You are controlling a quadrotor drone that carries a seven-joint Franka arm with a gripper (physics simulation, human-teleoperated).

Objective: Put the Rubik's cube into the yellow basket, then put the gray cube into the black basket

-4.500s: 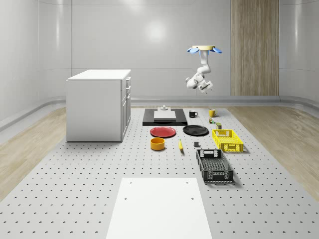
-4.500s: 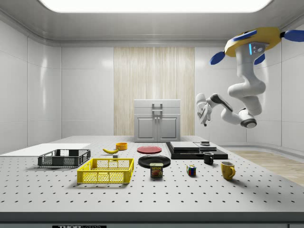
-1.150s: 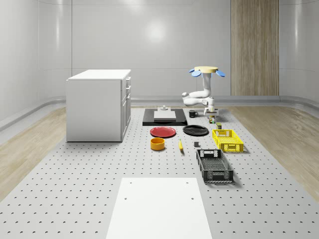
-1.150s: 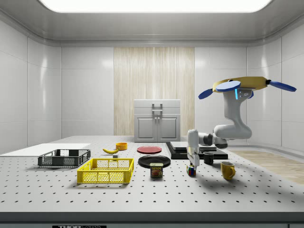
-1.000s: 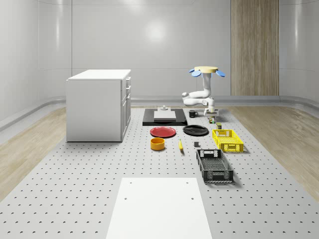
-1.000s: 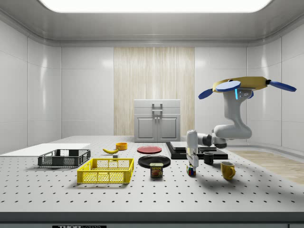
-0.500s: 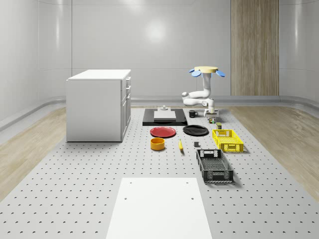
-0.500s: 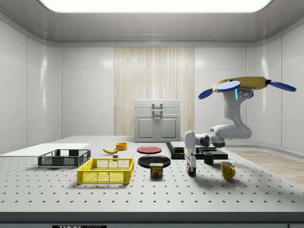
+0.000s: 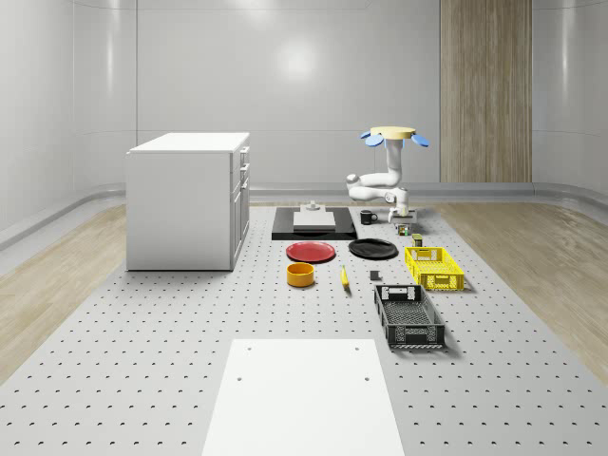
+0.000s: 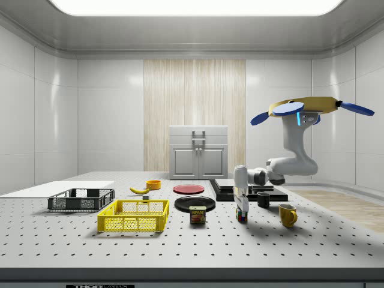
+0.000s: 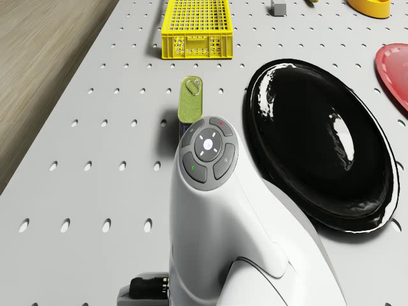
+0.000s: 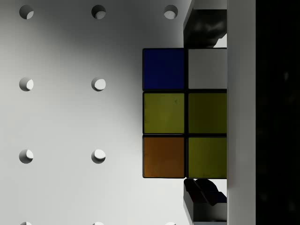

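The Rubik's cube (image 10: 241,216) sits on the perforated table, between a meat tin and a yellow mug. My gripper (image 10: 241,209) points straight down over it. In the wrist view the two fingers (image 12: 206,28) press against opposite sides of the Rubik's cube (image 12: 164,112), which still rests on the table. The drone (image 10: 312,108) hovers above the mugs, right of the whole-scene view's centre. The yellow basket (image 9: 439,283) lies nearer the camera. The black basket (image 9: 408,332) lies nearer still. The small gray cube (image 9: 374,276) sits to the left of the yellow basket.
A meat tin (image 10: 197,215) stands just left of the cube, with a black plate (image 10: 195,203) behind it. The yellow mug (image 10: 287,215) and a black mug (image 10: 263,199) stand to its right. A black slab (image 9: 313,224), a red plate (image 9: 311,252) and a white cabinet (image 9: 188,199) lie farther off.
Since 4.5 s ago the drone has dropped from high up and the arm has reached down to the cube. In the last second the gripper sank slightly around it.
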